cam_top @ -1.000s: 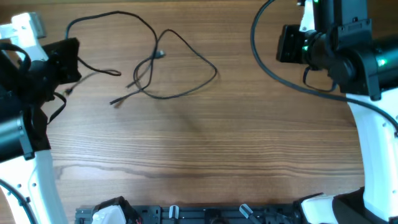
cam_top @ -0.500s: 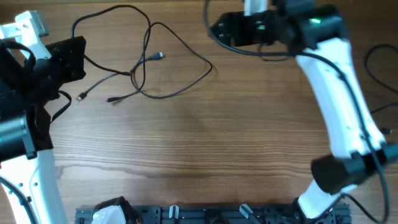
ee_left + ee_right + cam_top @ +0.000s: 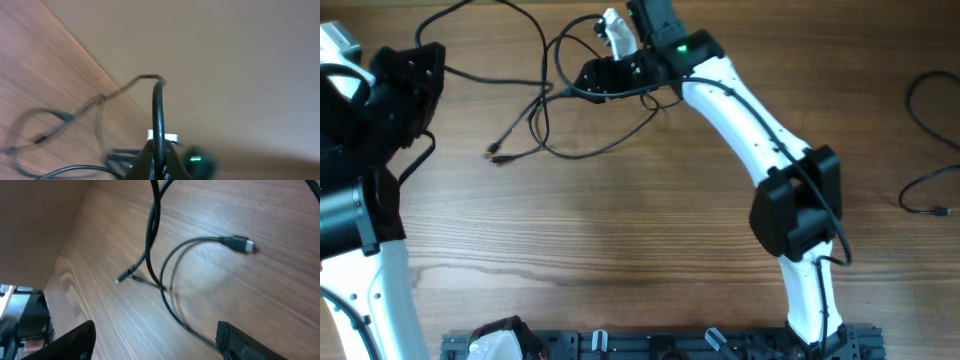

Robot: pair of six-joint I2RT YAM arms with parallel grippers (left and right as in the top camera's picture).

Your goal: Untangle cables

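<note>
Right end effector (image 3: 588, 77) swung across over the cables (image 3: 582, 156), fingers spread, thin black loose crossing loops, left end effector (image 3: 412, 78) unclear

Overhead: cables (image 3: 582, 155) run off top edge, and a stretch is hidden under right arm (image 3: 740, 110); plug types too small to ID. Second cord (image 3: 938, 211) cut by right edge. Left wrist view all blur: left fingers (image 3: 150, 162) just a dark smear at btm edge, gap unreadable. Right fingers (image 3: 75, 341): tips only, rest cropped.
</note>
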